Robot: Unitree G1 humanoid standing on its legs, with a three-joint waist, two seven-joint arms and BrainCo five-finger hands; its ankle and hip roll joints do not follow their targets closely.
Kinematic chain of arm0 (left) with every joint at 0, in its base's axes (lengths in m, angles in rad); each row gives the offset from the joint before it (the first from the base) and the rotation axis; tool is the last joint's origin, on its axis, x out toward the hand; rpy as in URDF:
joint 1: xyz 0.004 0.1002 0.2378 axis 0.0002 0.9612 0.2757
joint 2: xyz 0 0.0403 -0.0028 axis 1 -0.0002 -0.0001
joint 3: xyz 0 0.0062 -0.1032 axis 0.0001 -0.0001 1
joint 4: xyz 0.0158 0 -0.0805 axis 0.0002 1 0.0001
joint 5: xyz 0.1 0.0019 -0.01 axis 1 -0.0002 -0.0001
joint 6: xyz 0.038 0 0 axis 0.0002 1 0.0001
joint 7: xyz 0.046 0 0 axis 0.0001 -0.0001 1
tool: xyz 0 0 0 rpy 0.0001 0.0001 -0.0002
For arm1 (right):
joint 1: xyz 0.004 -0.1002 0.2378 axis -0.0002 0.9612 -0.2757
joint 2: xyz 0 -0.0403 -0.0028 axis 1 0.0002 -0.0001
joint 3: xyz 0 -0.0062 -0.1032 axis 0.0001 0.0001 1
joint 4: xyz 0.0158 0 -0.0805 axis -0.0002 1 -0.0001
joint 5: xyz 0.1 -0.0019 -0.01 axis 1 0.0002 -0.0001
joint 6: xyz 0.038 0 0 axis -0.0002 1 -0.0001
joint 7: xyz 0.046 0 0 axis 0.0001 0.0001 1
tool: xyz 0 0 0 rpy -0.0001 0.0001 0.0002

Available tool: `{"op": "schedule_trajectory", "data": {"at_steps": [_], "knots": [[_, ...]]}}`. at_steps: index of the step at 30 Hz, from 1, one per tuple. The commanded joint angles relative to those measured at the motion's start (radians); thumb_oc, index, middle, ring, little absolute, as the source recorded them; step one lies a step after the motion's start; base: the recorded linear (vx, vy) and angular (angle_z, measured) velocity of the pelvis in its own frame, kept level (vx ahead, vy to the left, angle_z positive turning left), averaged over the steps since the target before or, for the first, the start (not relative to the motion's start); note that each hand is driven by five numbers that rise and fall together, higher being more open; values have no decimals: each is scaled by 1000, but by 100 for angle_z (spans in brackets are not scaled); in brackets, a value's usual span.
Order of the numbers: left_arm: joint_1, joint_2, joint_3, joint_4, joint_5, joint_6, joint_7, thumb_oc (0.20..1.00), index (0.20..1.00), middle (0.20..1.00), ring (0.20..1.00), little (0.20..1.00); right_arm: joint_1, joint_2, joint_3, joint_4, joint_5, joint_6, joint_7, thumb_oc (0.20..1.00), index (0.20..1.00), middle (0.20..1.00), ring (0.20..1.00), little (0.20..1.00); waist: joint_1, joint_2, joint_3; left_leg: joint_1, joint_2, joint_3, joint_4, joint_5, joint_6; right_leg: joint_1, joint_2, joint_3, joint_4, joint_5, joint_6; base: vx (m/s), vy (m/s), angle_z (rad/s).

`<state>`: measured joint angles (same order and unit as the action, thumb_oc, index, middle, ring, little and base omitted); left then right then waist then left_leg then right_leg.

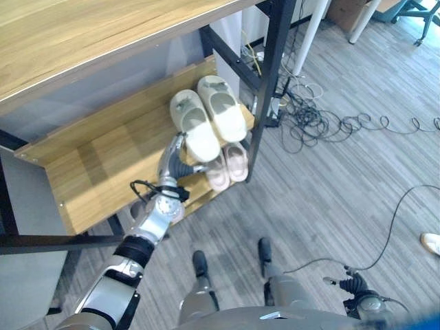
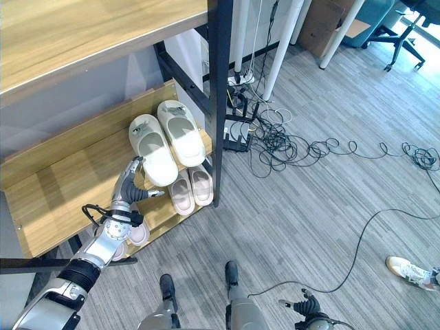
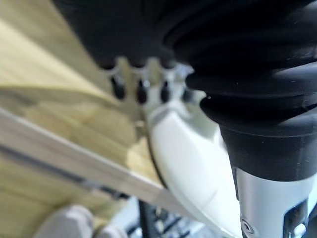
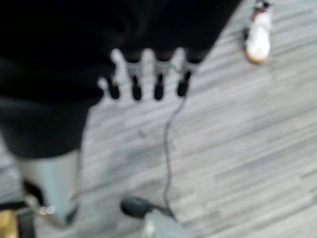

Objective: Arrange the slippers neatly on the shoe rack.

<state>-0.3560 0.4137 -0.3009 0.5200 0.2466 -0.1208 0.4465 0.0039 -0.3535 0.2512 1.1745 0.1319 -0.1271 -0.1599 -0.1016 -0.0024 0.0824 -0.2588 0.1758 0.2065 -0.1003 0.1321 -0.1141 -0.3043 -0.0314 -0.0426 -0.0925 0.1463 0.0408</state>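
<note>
A pair of cream slippers lies side by side on the rack's middle shelf, the left one beside the right one. My left hand reaches to the heel end of the left cream slipper. Its fingers lie straight along that slipper's side, and the thumb points across under the heel. A pink pair sits on the lowest shelf below them, and another pink slipper lies under my wrist. My right hand hangs low over the floor with straight fingers, holding nothing.
The black frame post stands right beside the slippers. The top wooden shelf overhangs the rack. Tangled cables lie on the grey floor to the right. A person's shoe is at the far right.
</note>
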Motion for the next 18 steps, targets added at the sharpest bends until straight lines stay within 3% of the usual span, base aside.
{"op": "schedule_trajectory", "data": {"at_steps": [1, 18], "knots": [[-147, -18, -3, 50, -35, -41, 21, 1000, 1000, 1000, 1000, 1000, -40, -36, -35, 0, 2, -8, -15, 1000, 1000, 1000, 1000, 1000, -6, 79, 44, -31, 69, -50, 13, 27, -34, -88, -14, -11, 164, -155, 52, 0, 0, 0], [-167, -45, -38, 64, -75, -44, -6, 1000, 1000, 1000, 1000, 1000, -48, -28, -23, 8, 1, 0, -17, 1000, 1000, 1000, 1000, 1000, -14, 72, 30, -23, 77, -50, 13, 27, -37, -82, -9, -11, 161, -154, 50, 0, 0, 0]]}}
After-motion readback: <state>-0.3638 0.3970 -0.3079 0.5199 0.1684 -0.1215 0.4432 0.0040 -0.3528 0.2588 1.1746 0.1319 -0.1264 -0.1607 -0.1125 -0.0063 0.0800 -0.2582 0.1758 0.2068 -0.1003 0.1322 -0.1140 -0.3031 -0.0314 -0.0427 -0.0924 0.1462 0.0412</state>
